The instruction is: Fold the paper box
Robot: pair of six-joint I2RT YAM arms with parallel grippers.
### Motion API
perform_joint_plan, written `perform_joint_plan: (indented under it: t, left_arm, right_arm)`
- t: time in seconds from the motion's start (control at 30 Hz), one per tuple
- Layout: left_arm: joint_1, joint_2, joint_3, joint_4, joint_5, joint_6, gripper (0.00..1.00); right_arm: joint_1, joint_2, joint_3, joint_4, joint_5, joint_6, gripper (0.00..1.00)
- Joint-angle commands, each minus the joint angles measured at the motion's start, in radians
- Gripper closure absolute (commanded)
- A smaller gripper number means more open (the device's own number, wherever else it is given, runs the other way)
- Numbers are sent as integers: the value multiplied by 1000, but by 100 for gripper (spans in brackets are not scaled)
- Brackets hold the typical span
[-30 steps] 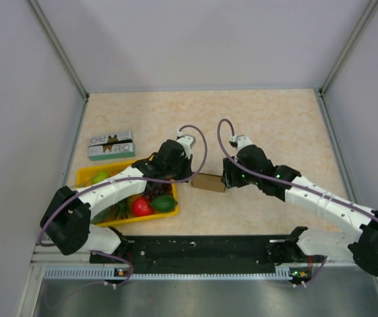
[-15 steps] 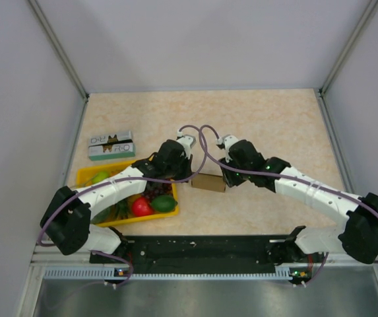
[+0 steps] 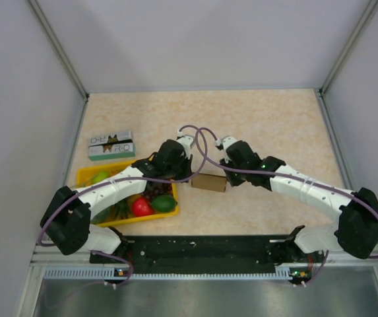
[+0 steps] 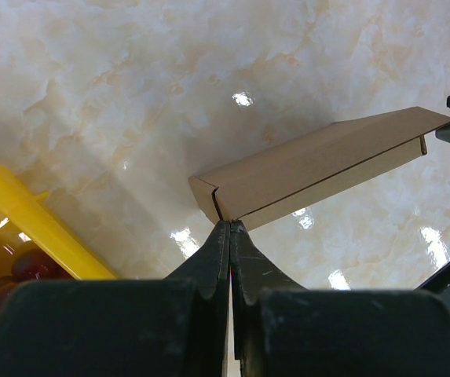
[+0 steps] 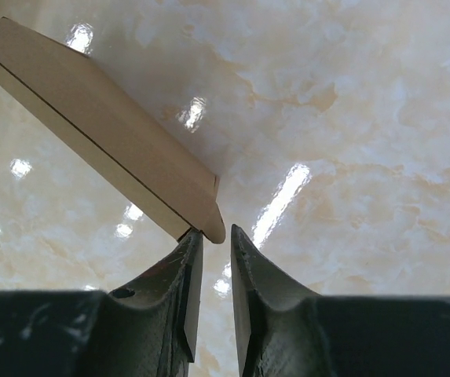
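Observation:
The paper box [image 3: 208, 182] is a small brown folded cardboard piece held above the table between my two grippers. My left gripper [image 3: 190, 179] is at its left end. In the left wrist view the fingertips [image 4: 230, 225] are pressed together at the corner seam of the box [image 4: 319, 161], pinching its thin edge. My right gripper [image 3: 225, 179] is at the box's right end. In the right wrist view its jaws [image 5: 214, 232] stand narrowly apart, with the rounded corner tab of the box [image 5: 107, 118] at their mouth, touching the left finger only.
A yellow tray [image 3: 83, 177] holding a red fruit [image 3: 142, 207], a green fruit [image 3: 164, 203] and dark grapes lies left of the box, under the left arm. A green-and-white carton [image 3: 111, 145] lies behind it. Walls enclose the table.
The right arm has swung left toward the box's right end, and its jaws have narrowed around the corner tab. The left gripper and the box have stayed put.

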Motion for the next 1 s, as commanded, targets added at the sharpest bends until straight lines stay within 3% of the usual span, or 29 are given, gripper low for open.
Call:
perform_joint_plan:
  t: [0.0, 0.27, 0.97]
  left_arm:
    - [-6, 2, 17, -18, 12, 4, 100]
    - [-8, 4, 13, -16, 7, 7, 100]
    - [-14, 10, 7, -5, 10, 10, 100]
  right_arm:
    - [6, 12, 53, 26, 36, -5, 80]
    - [7, 28, 84, 32, -21, 37, 100]
    - [-52, 100, 176, -56, -217, 307, 100]
